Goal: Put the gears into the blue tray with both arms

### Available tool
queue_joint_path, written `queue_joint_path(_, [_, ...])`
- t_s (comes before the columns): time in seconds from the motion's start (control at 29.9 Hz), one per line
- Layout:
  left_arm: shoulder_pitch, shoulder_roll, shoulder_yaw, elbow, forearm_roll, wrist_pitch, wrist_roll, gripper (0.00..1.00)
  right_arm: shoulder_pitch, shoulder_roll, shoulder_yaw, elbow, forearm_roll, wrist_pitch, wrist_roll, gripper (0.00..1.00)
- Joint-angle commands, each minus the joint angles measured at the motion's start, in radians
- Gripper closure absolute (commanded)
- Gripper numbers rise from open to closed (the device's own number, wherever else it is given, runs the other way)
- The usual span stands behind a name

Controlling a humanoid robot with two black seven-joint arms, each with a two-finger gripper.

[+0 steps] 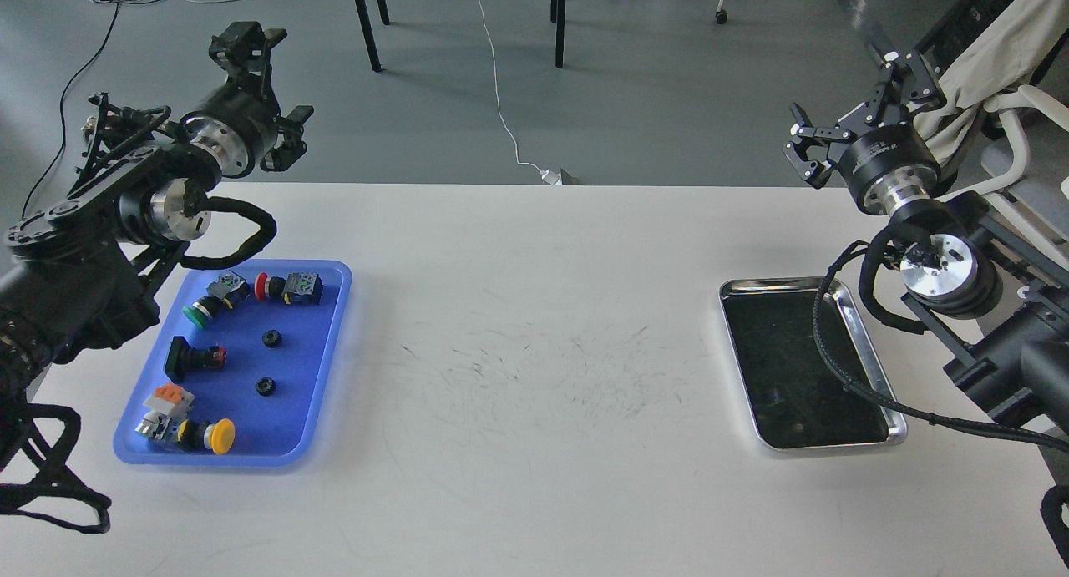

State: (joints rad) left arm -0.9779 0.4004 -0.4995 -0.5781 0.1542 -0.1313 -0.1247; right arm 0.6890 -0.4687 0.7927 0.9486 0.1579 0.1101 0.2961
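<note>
From the head view, two gears (271, 338) (265, 386) lie flat in the blue tray (330, 368) on the table (534, 477), below and nearest the left gripper (265, 88). Both left and right gripper (852, 97) hang high, jaws open and empty. The silver tray (868, 347) shows no gear I can make out.

The left arm (108, 226) reaches in from the left, its wrist bent upward, and the left gripper (263, 88) is raised with fingers spread wide. The right arm (985, 310) comes in from the right, and the right gripper (856, 101) points up and away, fingers likewise parted and empty.
</note>
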Motion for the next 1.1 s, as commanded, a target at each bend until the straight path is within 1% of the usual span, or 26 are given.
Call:
queue_joint_path(0.0, [-0.005,0.006,-0.004,-0.005,-0.004,-0.001,0.004,0.01,-0.061,-0.05,-0.021,0.06,0.009,0.023,-0.003,0.01])
queue_joint_path(0.07, [-0.005,0.021,-0.002,-0.008,-0.005,-0.007,0.011,0.01,-0.088,-0.077,-0.009,0.071,0.012,0.022,-0.003,0.01])
queue_joint_path(0.13, [-0.001,0.031,-0.001,-0.005,-0.008,-0.024,0.011,0.01,-0.092,-0.064,-0.009,0.065,0.012,0.011,-0.003,0.01])
queue_joint_path(0.23, [0.002,0.034,0.007,-0.005,-0.013,-0.025,0.03,0.01,-0.101,-0.065,-0.006,0.065,0.012,0.013,-0.005,0.01])
queue_joint_path(0.3, [0.004,0.041,-0.005,-0.005,-0.027,-0.042,0.042,0.01,-0.1,-0.064,0.011,0.059,0.025,0.01,-0.012,0.01])
queue_joint_path(0.33, [0.011,0.044,-0.007,-0.002,-0.042,-0.063,0.051,0.02,-0.1,-0.064,0.02,0.053,0.035,0.01,-0.021,0.01])
queue_joint_path(0.4, [0.025,0.041,-0.007,0.0,-0.054,-0.073,0.056,0.01,-0.089,-0.058,0.029,0.032,0.049,0.003,-0.035,0.01])
queue_joint_path(0.47, [0.03,0.041,-0.001,0.0,-0.055,-0.073,0.053,0.01,-0.069,-0.057,0.034,-0.025,0.055,-0.001,-0.043,0.01])
queue_joint_path(0.54, [0.03,0.043,-0.013,0.001,-0.058,-0.077,0.054,0.01,-0.029,-0.048,0.045,-0.094,0.069,-0.001,-0.061,0.01])
queue_joint_path(0.6, [0.03,0.043,-0.014,0.003,-0.059,-0.074,0.056,0.01,-0.009,-0.015,0.048,-0.139,0.074,0.006,-0.074,0.01])
queue_joint_path(0.7, [0.035,0.049,-0.013,0.007,-0.059,-0.077,0.056,0.01,-0.003,-0.002,0.075,-0.151,0.077,0.013,-0.092,0.01])
queue_joint_path(0.8, [0.033,0.058,-0.014,0.023,-0.087,-0.08,0.056,0.01,-0.003,-0.002,0.079,-0.152,0.077,0.017,-0.1,0.01])
queue_joint_path(0.87, [0.033,0.061,-0.014,0.024,-0.091,-0.08,0.056,0.01,0.004,-0.004,0.083,-0.163,0.077,0.019,-0.117,0.01])
queue_joint_path(1.07, [0.033,0.07,-0.016,0.026,-0.094,-0.079,0.056,0.01,0.067,0.008,0.066,-0.3,0.075,0.023,-0.118,0.01])
